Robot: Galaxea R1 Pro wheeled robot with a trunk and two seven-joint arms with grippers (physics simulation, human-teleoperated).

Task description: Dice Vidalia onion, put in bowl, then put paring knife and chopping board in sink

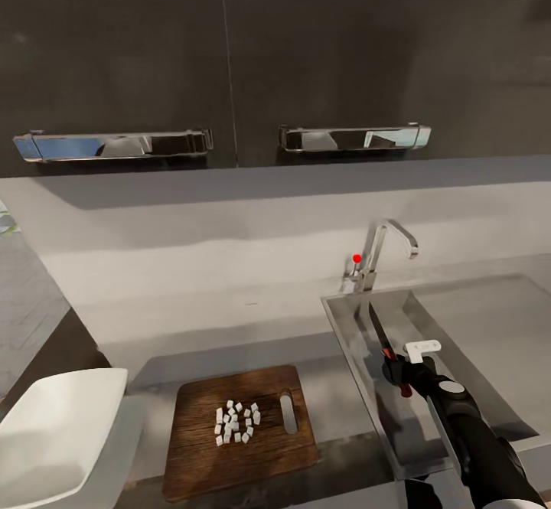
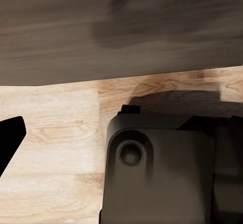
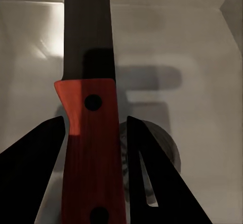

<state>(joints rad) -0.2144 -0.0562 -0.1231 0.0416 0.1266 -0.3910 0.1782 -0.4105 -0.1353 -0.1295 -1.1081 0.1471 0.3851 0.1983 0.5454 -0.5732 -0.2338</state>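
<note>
The head view looks forward and down from above over the countertop and sink, cabinets beyond. The right wrist view looks close along the paring knife into the same sink. The left wrist view faces wooden flooring, near.

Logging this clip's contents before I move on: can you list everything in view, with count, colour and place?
diced onion: about twenty pale bits, on the board
chopping board: one, brown, on the countertop
bowl: one, white, left of the board
sink: one, grey steel, right
tap: one, chrome with red knob, behind the sink
cabinet handles: two, chrome, above
paring knife: one, red handle, over the sink
right gripper: black, around the knife handle
</note>
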